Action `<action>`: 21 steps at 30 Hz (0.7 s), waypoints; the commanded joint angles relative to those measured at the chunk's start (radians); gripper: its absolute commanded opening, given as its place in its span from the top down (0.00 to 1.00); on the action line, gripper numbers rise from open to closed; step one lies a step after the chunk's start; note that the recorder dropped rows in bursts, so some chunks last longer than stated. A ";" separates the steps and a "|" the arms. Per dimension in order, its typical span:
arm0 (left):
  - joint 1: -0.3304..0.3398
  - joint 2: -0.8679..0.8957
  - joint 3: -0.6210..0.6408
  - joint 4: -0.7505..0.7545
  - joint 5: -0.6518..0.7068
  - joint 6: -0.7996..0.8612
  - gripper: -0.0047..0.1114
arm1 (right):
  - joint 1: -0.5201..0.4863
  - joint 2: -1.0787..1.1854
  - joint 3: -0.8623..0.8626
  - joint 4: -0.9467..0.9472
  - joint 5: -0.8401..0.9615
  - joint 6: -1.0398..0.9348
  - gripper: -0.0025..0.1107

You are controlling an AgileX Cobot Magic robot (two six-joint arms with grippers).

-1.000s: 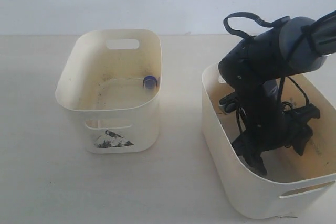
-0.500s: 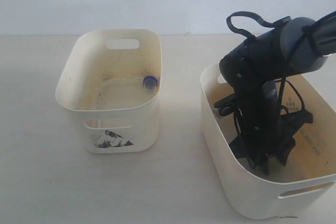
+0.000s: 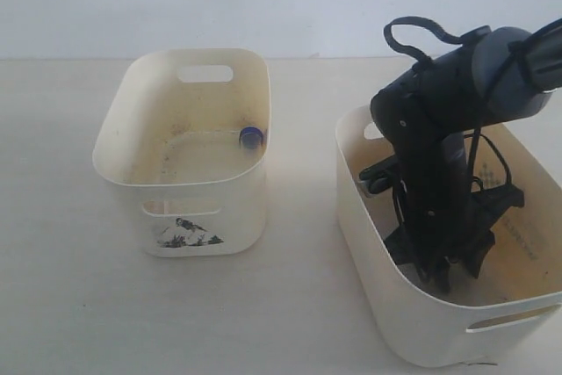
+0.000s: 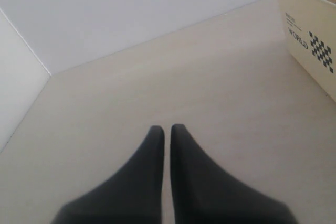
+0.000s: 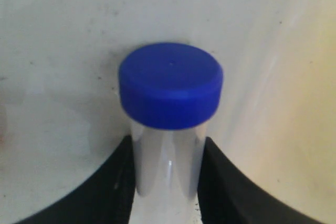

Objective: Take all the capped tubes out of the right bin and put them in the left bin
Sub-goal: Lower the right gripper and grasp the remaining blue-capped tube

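My right gripper (image 3: 439, 280) reaches down inside the right bin (image 3: 373, 300), a plain cream tub. In the right wrist view its black fingers (image 5: 113, 182) are shut on the clear body of a blue-capped tube (image 5: 170, 85), close to the bin's inner wall. The left bin (image 3: 206, 208), with the black bird sticker, holds another blue-capped tube (image 3: 251, 137) against its far right wall. No orange-red caps show; the arm hides much of the right bin's floor. My left gripper (image 4: 167, 128) is shut and empty over bare table, outside the exterior view.
Pale table (image 3: 299, 287) lies between the two bins. In the left wrist view a cream wall with black "WORLD" print and a checker mark (image 4: 310, 45) stands off to one side, and a white wall rises behind the table.
The right gripper's fingers have drawn together inside the right bin, closing on the blue-capped tube. The left bin and its tube have not moved.
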 commanded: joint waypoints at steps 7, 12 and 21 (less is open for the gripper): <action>-0.004 0.000 -0.004 -0.003 -0.002 -0.010 0.92 | 0.007 -0.072 0.030 0.261 -0.211 -0.025 0.98; -0.004 0.000 -0.004 -0.003 -0.002 -0.010 0.92 | 0.007 -0.214 0.030 0.261 -0.211 -0.025 0.98; -0.004 0.000 -0.004 -0.003 -0.002 -0.010 0.92 | 0.007 -0.378 0.030 0.261 -0.240 -0.044 0.98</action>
